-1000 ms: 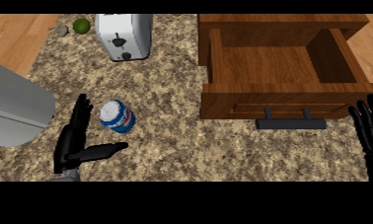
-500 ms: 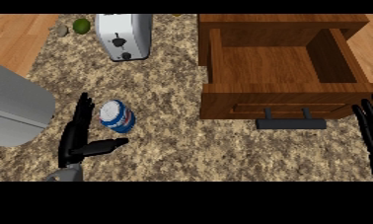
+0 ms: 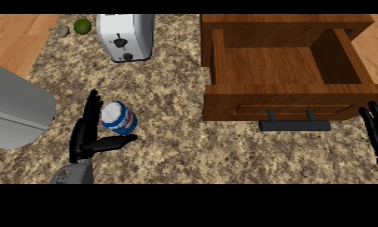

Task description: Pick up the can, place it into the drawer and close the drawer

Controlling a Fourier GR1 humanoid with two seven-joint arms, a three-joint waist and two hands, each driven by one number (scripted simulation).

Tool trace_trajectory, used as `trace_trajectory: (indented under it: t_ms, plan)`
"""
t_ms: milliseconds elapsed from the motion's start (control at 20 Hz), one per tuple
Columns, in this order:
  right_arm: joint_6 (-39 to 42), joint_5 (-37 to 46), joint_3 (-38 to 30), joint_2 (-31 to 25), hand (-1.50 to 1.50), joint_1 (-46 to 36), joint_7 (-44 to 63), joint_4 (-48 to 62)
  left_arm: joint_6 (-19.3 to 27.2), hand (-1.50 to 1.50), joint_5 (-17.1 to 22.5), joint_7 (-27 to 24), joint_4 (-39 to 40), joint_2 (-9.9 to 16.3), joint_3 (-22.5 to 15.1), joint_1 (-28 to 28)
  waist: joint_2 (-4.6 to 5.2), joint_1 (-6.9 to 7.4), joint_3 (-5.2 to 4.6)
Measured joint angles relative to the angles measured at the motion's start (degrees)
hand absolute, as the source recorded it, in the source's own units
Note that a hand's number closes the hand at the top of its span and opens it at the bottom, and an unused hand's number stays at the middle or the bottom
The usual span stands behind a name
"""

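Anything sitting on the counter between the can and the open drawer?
No. In the head view, only bare speckled counter lies between the can and the drawer. The toaster stands farther back, off that line.

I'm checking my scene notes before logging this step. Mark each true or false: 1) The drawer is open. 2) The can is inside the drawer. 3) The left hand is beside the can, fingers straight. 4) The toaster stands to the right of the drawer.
1) True: the drawer is open.
2) False: the can stands on the counter.
3) True: the left hand is open beside it.
4) False: the toaster stands left of the drawer.
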Motion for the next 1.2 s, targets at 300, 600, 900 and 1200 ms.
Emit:
trace_trajectory:
  t_ms: [300, 600, 900, 1200]
  plan:
    - [0.31, -1.82, -1.69, -0.65, -1.50, -0.88, 1.68, -1.11, 0.42, -1.50, 0.80, -0.11, 3.19, -0.20, 0.21, -3.40, 0.01, -0.03, 0.01]
    - [0.96, -1.63, -1.91, -0.14, -1.50, -0.52, 2.06, -1.59, 0.38, -1.50, 0.64, -1.16, 6.61, -0.27, -0.43, -6.27, 0.01, -0.06, -0.01]
    - [1.46, -1.56, -1.19, 0.67, -1.50, 1.57, 0.02, -1.71, -0.02, 1.50, 0.96, -3.73, 10.42, -0.91, -0.52, -8.85, 0.00, -0.12, 0.00]
    - [1.38, -2.73, -2.53, -0.06, -1.50, -0.30, 1.44, -1.05, -2.35, 1.50, 2.69, -3.33, 9.43, -1.15, -0.70, -10.12, 0.00, -0.05, -0.01]
